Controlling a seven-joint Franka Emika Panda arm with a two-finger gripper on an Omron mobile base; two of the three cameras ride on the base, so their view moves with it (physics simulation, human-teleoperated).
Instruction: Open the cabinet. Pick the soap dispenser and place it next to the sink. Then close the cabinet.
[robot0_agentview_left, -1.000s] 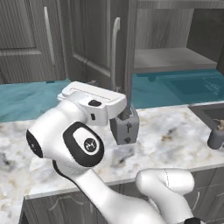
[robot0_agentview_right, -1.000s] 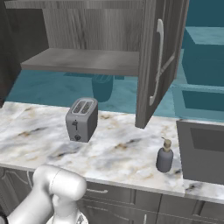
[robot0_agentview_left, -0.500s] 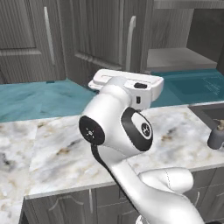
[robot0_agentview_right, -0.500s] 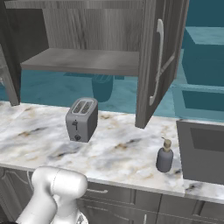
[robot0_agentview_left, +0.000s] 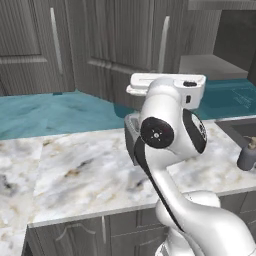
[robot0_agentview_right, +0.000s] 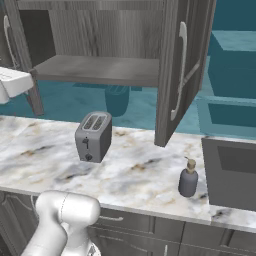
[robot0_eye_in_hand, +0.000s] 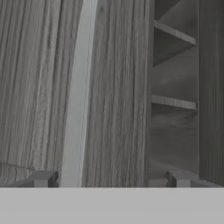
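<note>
Cabinet: both doors swung open, shelf bare. Left door's handle runs vertically between the spread fingers of the empty gripper, so closing appears under way but not done. Toaster: on the counter. Soap dispenser: already out, upright, long axis vertical, spout pointing up, just beside the sink.
</note>
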